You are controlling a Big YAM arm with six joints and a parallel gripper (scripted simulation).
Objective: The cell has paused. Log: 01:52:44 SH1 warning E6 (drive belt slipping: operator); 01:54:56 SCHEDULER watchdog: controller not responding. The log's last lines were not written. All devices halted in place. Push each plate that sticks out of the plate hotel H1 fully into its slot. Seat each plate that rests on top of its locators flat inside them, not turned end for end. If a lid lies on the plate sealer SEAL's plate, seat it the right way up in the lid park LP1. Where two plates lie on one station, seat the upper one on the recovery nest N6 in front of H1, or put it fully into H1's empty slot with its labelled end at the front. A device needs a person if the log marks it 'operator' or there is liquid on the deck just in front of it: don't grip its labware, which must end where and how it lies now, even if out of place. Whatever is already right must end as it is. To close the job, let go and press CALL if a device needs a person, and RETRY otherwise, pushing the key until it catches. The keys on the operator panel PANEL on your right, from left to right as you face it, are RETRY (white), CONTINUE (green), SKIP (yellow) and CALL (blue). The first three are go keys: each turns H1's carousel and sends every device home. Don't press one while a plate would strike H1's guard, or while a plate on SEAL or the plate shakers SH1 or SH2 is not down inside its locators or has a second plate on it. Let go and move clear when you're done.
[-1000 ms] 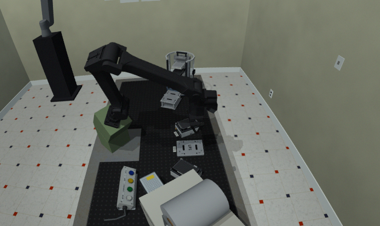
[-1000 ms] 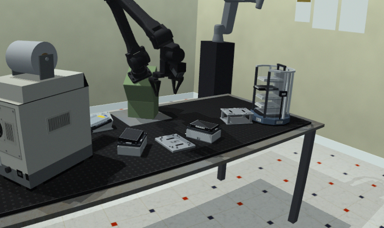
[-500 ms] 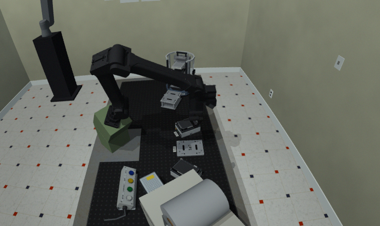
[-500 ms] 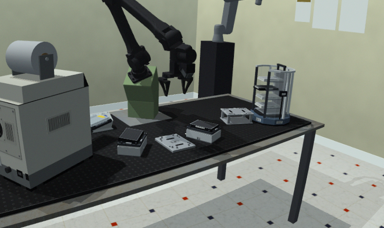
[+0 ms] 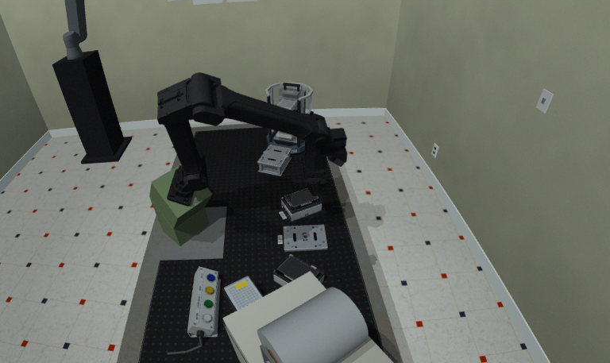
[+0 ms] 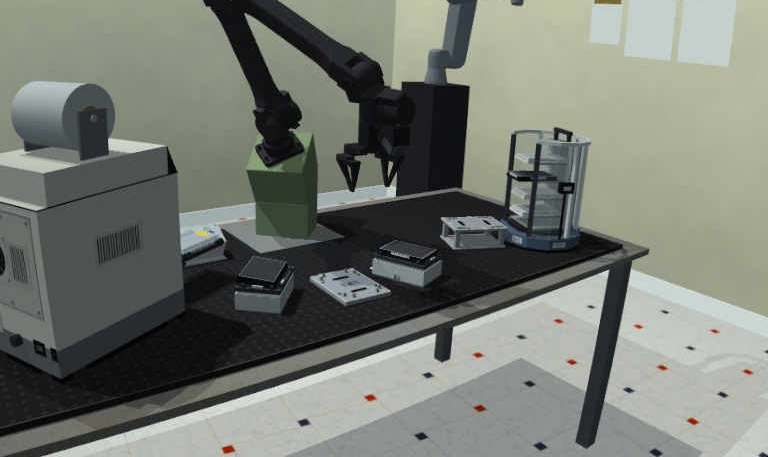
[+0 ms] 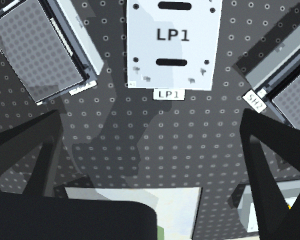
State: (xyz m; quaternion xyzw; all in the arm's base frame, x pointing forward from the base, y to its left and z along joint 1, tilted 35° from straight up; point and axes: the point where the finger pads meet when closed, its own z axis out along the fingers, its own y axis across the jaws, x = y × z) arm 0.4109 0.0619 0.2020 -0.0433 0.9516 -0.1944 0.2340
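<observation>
My gripper (image 6: 369, 185) (image 7: 151, 119) is open and empty, high above the deck and pointing down. The lid park LP1 (image 5: 305, 237) (image 6: 349, 289) (image 7: 173, 36), a bare grey plate with two slots, lies just ahead of it in the wrist view. A shaker with a dark plate (image 5: 301, 203) (image 6: 406, 260) (image 7: 44, 43) stands on the hotel side of LP1. A second shaker with a dark plate (image 5: 296, 269) (image 6: 264, 282) (image 7: 284, 83) stands on the sealer side. The plate hotel H1 (image 5: 298, 110) (image 6: 543, 192) holds plates on its shelves. The recovery nest N6 (image 5: 274, 159) (image 6: 472, 230) is bare.
The sealer SEAL (image 5: 306, 323) (image 6: 84, 231) fills the near end of the deck. A white keypad with a yellow display (image 5: 242, 291) (image 6: 199, 238) lies beside it. The key panel PANEL (image 5: 203, 302) lies by it. My green pedestal (image 5: 179, 210) (image 6: 283, 186) stands at the deck's side.
</observation>
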